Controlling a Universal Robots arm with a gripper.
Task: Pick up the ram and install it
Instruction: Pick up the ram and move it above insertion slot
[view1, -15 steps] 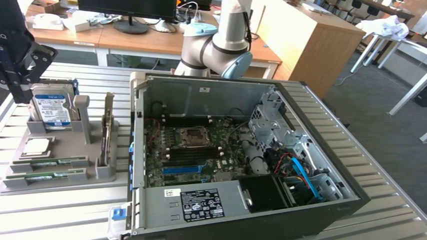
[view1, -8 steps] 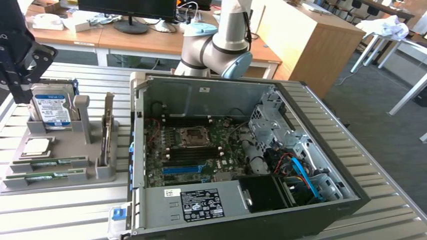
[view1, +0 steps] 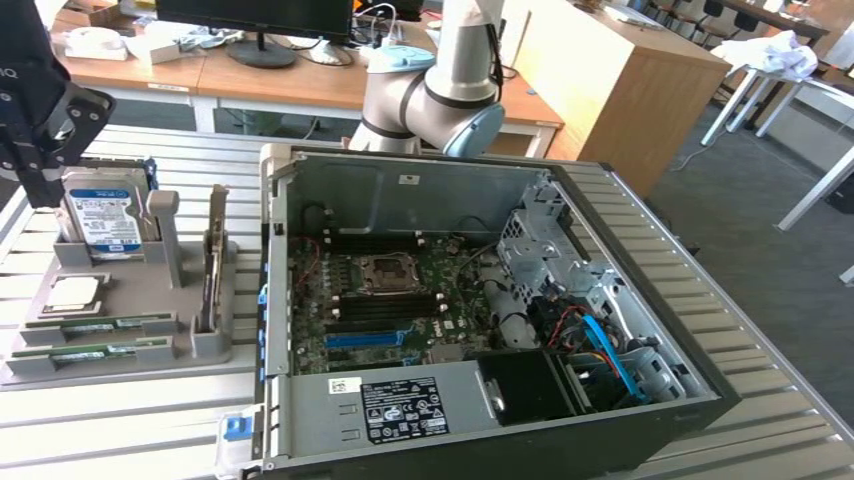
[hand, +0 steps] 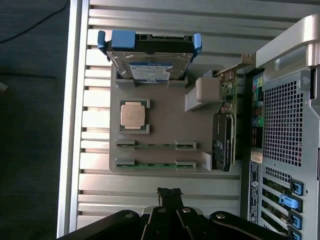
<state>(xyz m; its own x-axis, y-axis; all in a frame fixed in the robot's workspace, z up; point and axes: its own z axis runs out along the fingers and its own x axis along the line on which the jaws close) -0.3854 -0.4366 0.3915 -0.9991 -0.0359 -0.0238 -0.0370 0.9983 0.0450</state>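
— Pincer (hand: 169, 192) first: how does it stand?

— Pressed together, with nothing between the tips. In the exterior view it hangs well above the tray, at the exterior view's left.

— And the ram?

— The ram (hand: 155, 164) closest to the pincer sits in its slot on the grey tray (hand: 165, 120), held at both ends by grey brackets. Its twin (hand: 155, 146) lies parallel in the next slot, just beside it. Neither is touched; bare slats lie between the tips and the tray's rim.

— What else is on that tray?

— Past the twin there is a square silver processor (hand: 134, 115), and beyond it a blue-labelled hard drive (hand: 149, 62) standing upright. An expansion card (hand: 223, 142) stands on edge along the side toward the computer.

— Surface and room?

— A slatted aluminium table (view1: 134, 430) carries everything. The open computer case (view1: 400, 180) stands just beside the tray, on the exterior view's right of it, with its motherboard (view1: 387, 300) exposed. Behind are wooden desks (view1: 267, 85), a monitor (view1: 254, 15) and a wooden cabinet (view1: 627, 90), over dark floor (view1: 787, 290).

— Edges, free space?

— The tray's outer side is near the table's rail (hand: 67, 150), with floor beyond. Free slats lie on the pincer's side; the case wall closes the opposite side.
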